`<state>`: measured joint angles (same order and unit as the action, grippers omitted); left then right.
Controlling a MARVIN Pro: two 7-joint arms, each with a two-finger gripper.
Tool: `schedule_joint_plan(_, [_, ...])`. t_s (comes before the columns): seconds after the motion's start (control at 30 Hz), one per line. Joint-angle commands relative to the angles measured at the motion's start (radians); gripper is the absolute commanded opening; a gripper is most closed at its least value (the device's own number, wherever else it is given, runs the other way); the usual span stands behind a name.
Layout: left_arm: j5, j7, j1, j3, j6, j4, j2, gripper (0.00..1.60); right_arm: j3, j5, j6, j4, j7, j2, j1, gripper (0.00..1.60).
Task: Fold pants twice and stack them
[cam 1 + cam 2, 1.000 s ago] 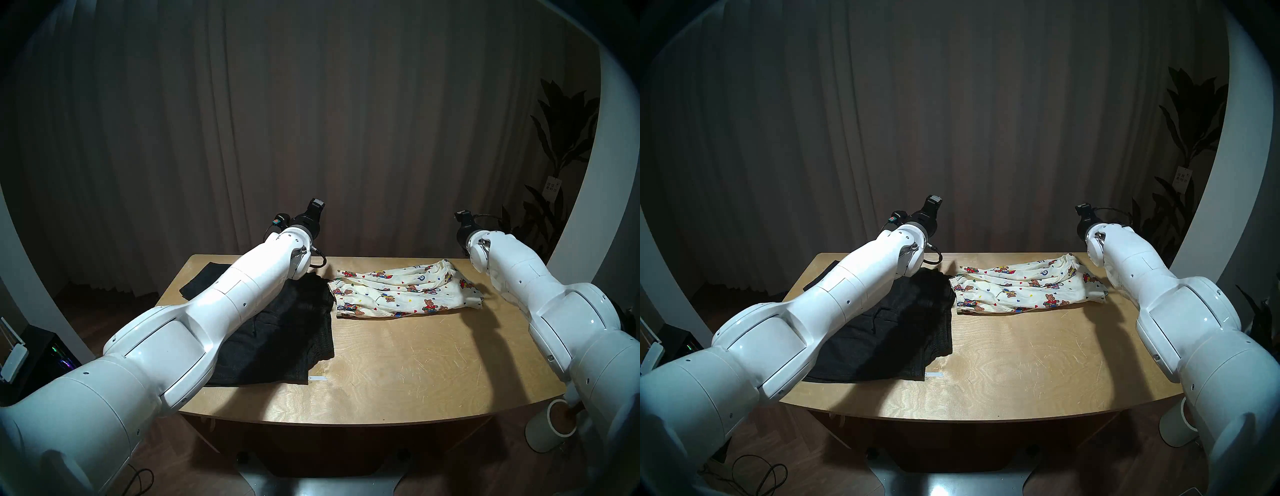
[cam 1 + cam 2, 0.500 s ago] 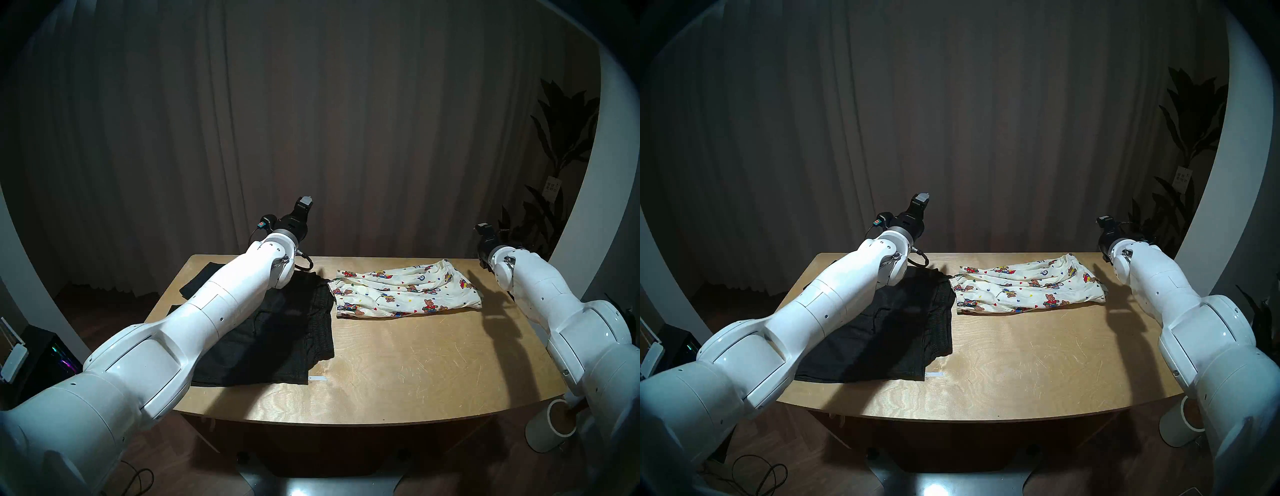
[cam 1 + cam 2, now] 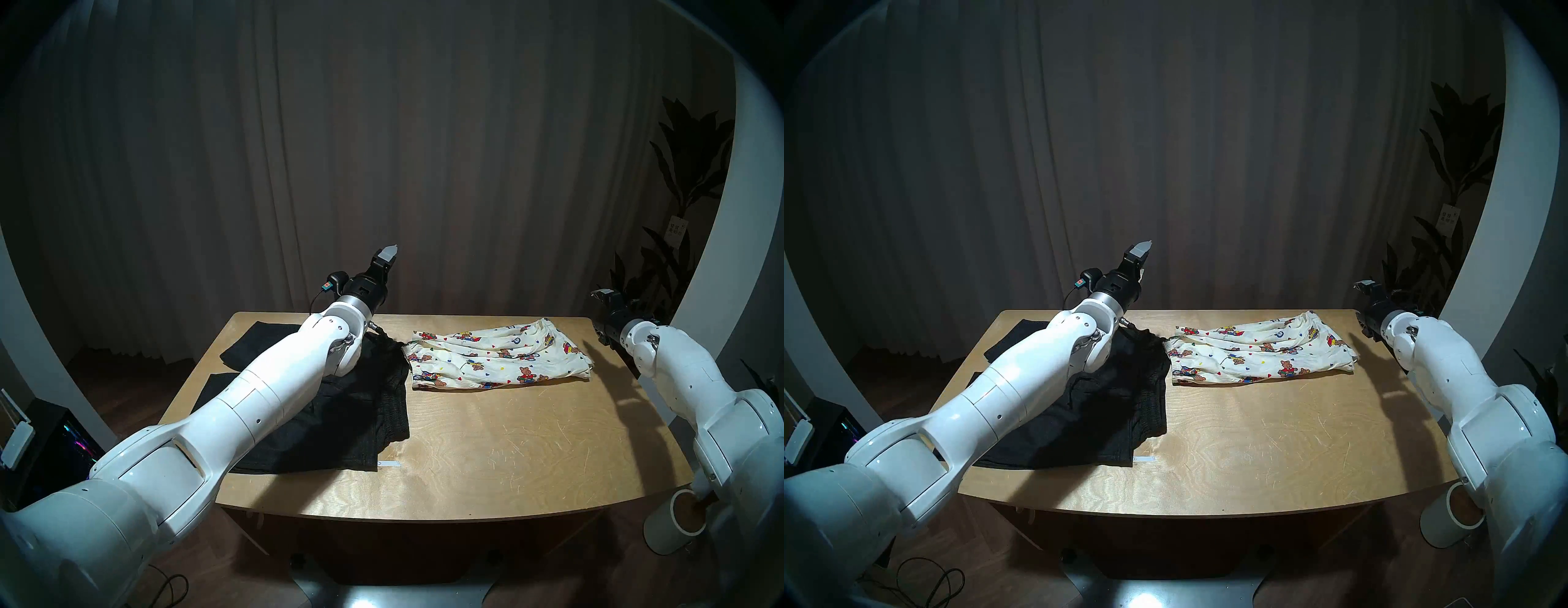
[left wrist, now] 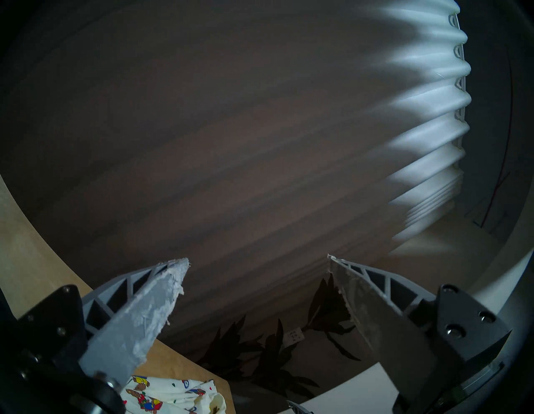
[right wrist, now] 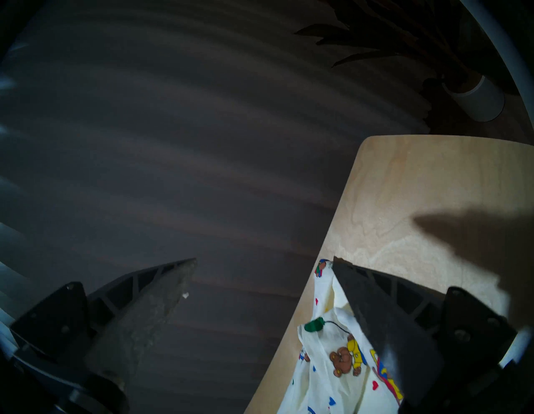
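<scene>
The charcoal-black pants (image 3: 352, 418) (image 3: 1110, 407) lie spread on the left half of the table (image 3: 509, 446), partly hidden under my left arm. The cream teddy-bear pants (image 3: 496, 356) (image 3: 1259, 352) lie crumpled at the far right. My left gripper (image 3: 388, 254) (image 4: 257, 260) hangs open and empty above the far edge, beyond the black pants. Open and empty as well, my right gripper (image 3: 602, 295) (image 5: 264, 260) hovers off the far right corner, just past the cream pants (image 5: 332, 361).
A short white tape strip (image 3: 390, 463) lies by the black pants' near corner. A white cylindrical pot (image 3: 674, 526) stands on the floor at the right. A plant (image 3: 687, 170) rises at the back right, and a dark curtain hangs behind the table.
My right arm has swung outward to the right and lower, away from the cream pants. My left arm has drawn back a little and its wrist has turned. Both pants lie as before.
</scene>
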<state>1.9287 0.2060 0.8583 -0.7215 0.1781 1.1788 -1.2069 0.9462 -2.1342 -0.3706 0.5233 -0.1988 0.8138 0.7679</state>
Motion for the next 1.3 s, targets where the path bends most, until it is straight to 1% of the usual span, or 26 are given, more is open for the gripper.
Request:
schedule_joint_plan(0.0, [0.003,0.064,0.048,-0.025,0.004,0.115,0.075,1.6,0.002,0.008,-0.119,0.053,-0.084,-0.113,0.057,1.6])
schedule_joint_plan(0.07, [0.006,0.072,0.069,-0.031,0.006,0.146,0.094,1.6,-0.017,0.035,-0.116,0.071,-0.106,-0.137,0.07,1.6])
schedule_joint_plan(0.1, [0.009,0.078,0.078,-0.036,0.009,0.152,0.098,1.6,-0.019,0.049,-0.12,0.071,-0.119,-0.139,0.072,1.6])
schedule_joint_plan(0.13, [0.015,0.079,0.091,-0.043,0.013,0.171,0.107,1.6,-0.034,0.072,-0.08,0.077,-0.12,-0.144,0.073,1.6])
schedule_joint_plan(0.17, [0.014,0.076,0.099,-0.046,0.019,0.185,0.114,1.6,-0.041,0.086,-0.072,0.074,-0.129,-0.142,0.072,1.6])
schedule_joint_plan(0.23, [0.011,0.063,0.116,-0.054,0.045,0.213,0.124,1.6,-0.053,0.115,-0.024,0.05,-0.125,-0.124,0.061,1.6])
schedule_joint_plan(0.27, [0.008,0.061,0.122,-0.056,0.057,0.22,0.125,1.6,-0.07,0.147,-0.004,0.041,-0.145,-0.117,0.055,1.6])
schedule_joint_plan(0.3, [0.011,0.048,0.134,-0.061,0.068,0.246,0.134,1.6,-0.072,0.163,0.022,0.025,-0.148,-0.103,0.05,1.6])
schedule_joint_plan(0.37, [0.015,0.041,0.144,-0.066,0.079,0.26,0.139,1.6,-0.074,0.192,0.037,-0.017,-0.142,-0.07,0.03,1.6])
schedule_joint_plan(0.4, [0.017,0.033,0.153,-0.07,0.092,0.274,0.144,1.6,-0.076,0.192,0.076,-0.037,-0.127,-0.047,0.02,1.6])
schedule_joint_plan(0.43, [0.019,0.032,0.159,-0.071,0.097,0.28,0.147,1.6,-0.069,0.201,0.066,-0.063,-0.127,-0.029,0.008,1.6])
schedule_joint_plan(0.5, [0.014,0.017,0.167,-0.071,0.114,0.292,0.155,1.6,-0.061,0.171,0.103,-0.087,-0.114,0.003,0.004,1.6])
schedule_joint_plan(0.53, [0.014,0.018,0.169,-0.071,0.118,0.294,0.157,1.6,-0.055,0.166,0.106,-0.098,-0.105,0.014,0.0,1.6])
schedule_joint_plan(0.6, [0.012,0.02,0.175,-0.071,0.123,0.302,0.164,1.6,-0.041,0.14,0.076,-0.122,-0.094,0.034,-0.009,1.6])
schedule_joint_plan(0.7, [0.011,0.005,0.18,-0.072,0.133,0.314,0.171,1.6,-0.035,0.137,0.07,-0.148,-0.088,0.057,-0.021,1.6])
schedule_joint_plan(0.8, [0.01,-0.011,0.182,-0.073,0.141,0.322,0.174,1.6,-0.059,0.17,0.092,-0.166,-0.084,0.071,-0.037,1.6])
schedule_joint_plan(0.87, [0.009,-0.019,0.181,-0.073,0.142,0.323,0.173,1.6,-0.094,0.223,0.164,-0.168,-0.091,0.073,-0.04,1.6])
schedule_joint_plan(0.9, [0.01,-0.023,0.18,-0.072,0.141,0.324,0.172,1.6,-0.115,0.248,0.182,-0.171,-0.102,0.07,-0.039,1.6])
schedule_joint_plan(0.97, [0.009,-0.036,0.178,-0.071,0.145,0.326,0.17,1.6,-0.122,0.256,0.196,-0.195,-0.108,0.074,-0.045,1.6])
schedule_joint_plan(1.03, [0.008,-0.042,0.176,-0.069,0.146,0.326,0.167,1.6,-0.137,0.275,0.183,-0.218,-0.129,0.069,-0.053,1.6])
schedule_joint_plan(1.1, [0.011,-0.049,0.175,-0.069,0.146,0.322,0.161,1.6,-0.149,0.292,0.19,-0.228,-0.143,0.064,-0.055,1.6])
schedule_joint_plan(1.27, [0.004,-0.069,0.166,-0.063,0.151,0.311,0.149,1.6,-0.167,0.31,0.152,-0.269,-0.169,0.069,-0.065,1.6])
